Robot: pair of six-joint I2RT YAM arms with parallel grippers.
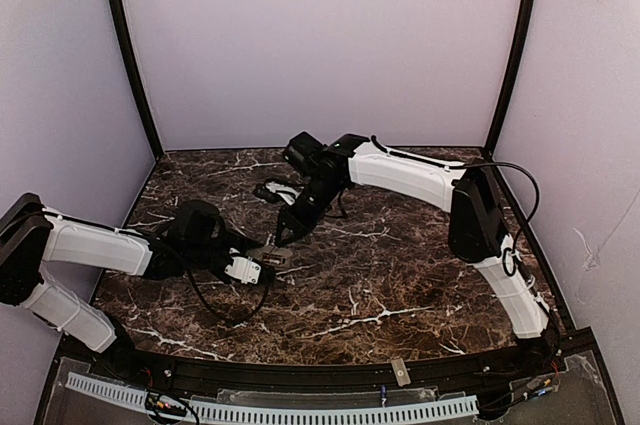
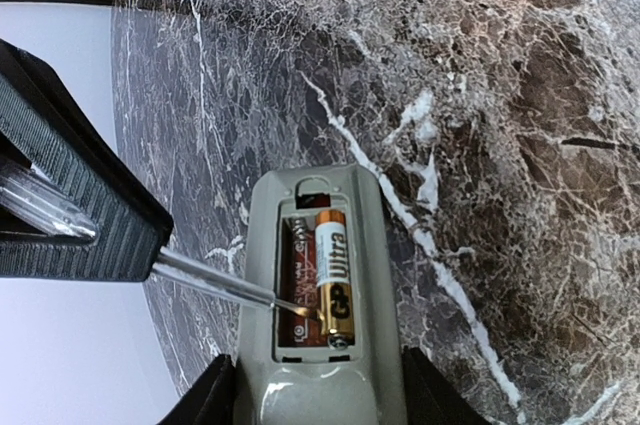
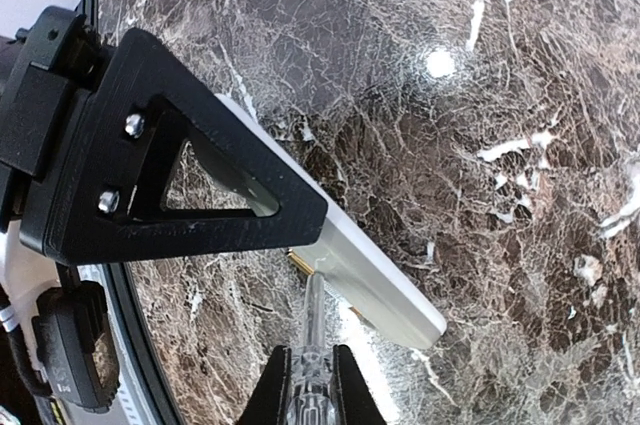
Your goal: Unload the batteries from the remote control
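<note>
My left gripper is shut on the remote control, grey back up and cover off, just above the marble table. One gold-and-black battery lies in the recess's right slot; the left slot shows bare spring and label. My right gripper is shut on a clear-handled screwdriver. Its shaft comes in from the left and its tip touches the battery's lower half. From above, the right gripper stands over the remote control, which the left gripper holds left of centre.
A small grey flat piece lies on the black front rail. A black cable loops on the table below the left arm. Pale walls close in the table on three sides. A small dark camera is mounted behind the right gripper.
</note>
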